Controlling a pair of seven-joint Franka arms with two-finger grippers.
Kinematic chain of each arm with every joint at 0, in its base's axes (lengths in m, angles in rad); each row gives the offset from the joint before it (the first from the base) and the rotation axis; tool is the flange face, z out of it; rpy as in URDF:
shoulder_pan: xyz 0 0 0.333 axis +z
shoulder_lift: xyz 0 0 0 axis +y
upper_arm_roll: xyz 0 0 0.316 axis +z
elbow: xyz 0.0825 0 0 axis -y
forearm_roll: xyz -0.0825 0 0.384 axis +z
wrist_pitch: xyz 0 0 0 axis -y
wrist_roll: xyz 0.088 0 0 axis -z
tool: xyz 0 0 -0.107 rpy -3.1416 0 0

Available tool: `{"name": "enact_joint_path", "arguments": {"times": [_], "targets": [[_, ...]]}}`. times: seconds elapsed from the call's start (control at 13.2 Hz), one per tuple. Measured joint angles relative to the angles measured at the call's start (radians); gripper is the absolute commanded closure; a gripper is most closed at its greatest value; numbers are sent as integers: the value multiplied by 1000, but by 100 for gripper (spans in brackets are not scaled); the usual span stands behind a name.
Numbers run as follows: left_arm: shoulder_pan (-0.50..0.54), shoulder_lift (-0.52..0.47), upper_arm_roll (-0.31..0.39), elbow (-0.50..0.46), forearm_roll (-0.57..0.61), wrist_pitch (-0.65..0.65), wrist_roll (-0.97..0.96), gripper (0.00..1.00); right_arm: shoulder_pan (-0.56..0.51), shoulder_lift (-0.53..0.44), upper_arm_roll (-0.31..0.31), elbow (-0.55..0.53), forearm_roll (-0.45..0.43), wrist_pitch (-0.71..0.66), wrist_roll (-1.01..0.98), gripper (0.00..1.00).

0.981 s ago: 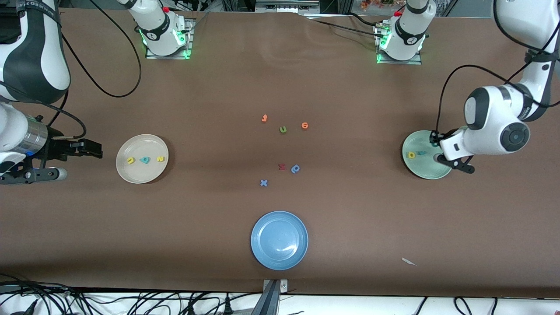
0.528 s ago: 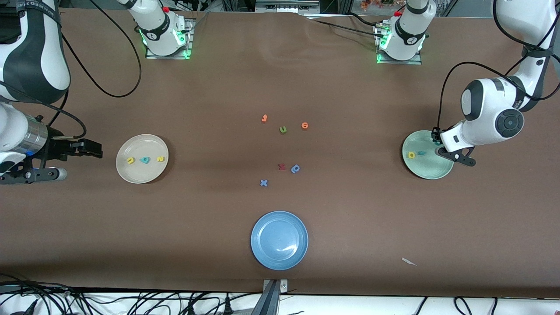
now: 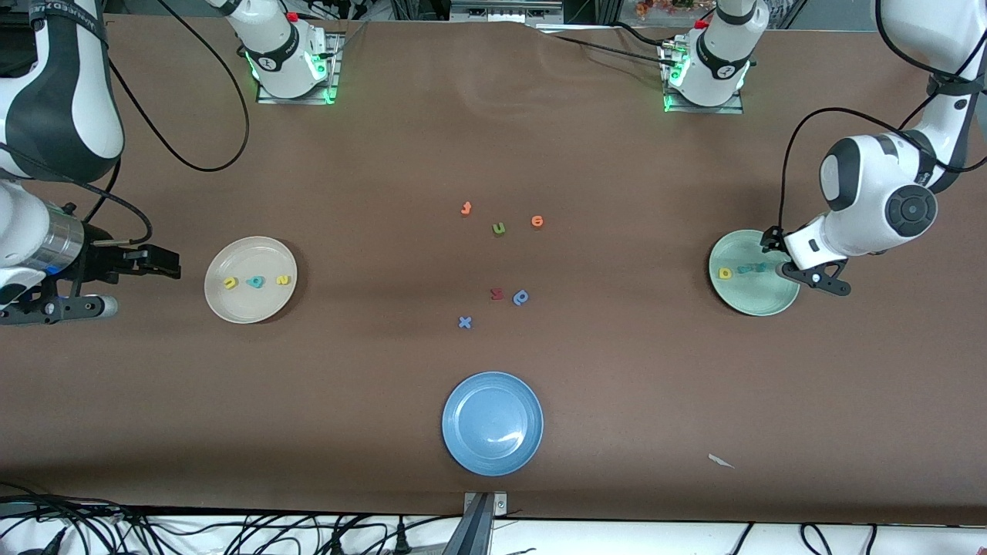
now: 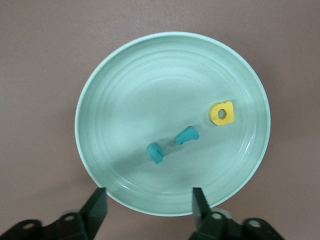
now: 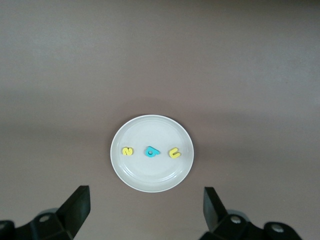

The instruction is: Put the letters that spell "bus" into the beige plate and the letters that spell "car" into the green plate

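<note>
My left gripper (image 4: 147, 212), fingers spread and empty, hangs over the round pale mint-green plate (image 3: 752, 297) at right of the front view. In it lie two teal foam letters (image 4: 172, 144) and a yellow foam "a" (image 4: 221, 113). They look light, soft and tiny, so I would pinch across their flat sides. My right gripper (image 5: 145, 210) waits wide apart near the cream-beige plate (image 3: 250, 308), which holds "u", "b", "s" (image 3: 255, 281).

Even overhead light, soft shadows, a glare streak on the blue plate (image 3: 492, 423); all views sharp.

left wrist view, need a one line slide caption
Open left gripper over the green plate, which holds two teal letters and a yellow letter.
</note>
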Motion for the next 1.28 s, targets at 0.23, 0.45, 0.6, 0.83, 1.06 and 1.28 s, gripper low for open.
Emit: {"name": "enact_joint_path", "arguments": {"times": [0.23, 0.45, 0.6, 0.83, 1.06, 1.28], "targets": [[3, -36, 0, 5, 0, 4, 0, 0, 0, 0, 0, 0, 0, 0, 0, 0], [2, -128, -7, 12, 0, 4, 0, 0, 0, 0, 0, 0, 0, 0, 0, 0], [-5, -194, -12, 26, 0, -19, 0, 0, 0, 0, 0, 0, 0, 0, 0, 0], [-19, -252, -15, 110, 0, -152, -1, 0, 0, 0, 0, 0, 0, 0, 0, 0], [-19, -278, -17, 237, 0, -306, -1, 0, 0, 0, 0, 0, 0, 0, 0, 0], [-19, -307, -63, 344, 0, -454, -40, 0, 0, 0, 0, 0, 0, 0, 0, 0]]}}
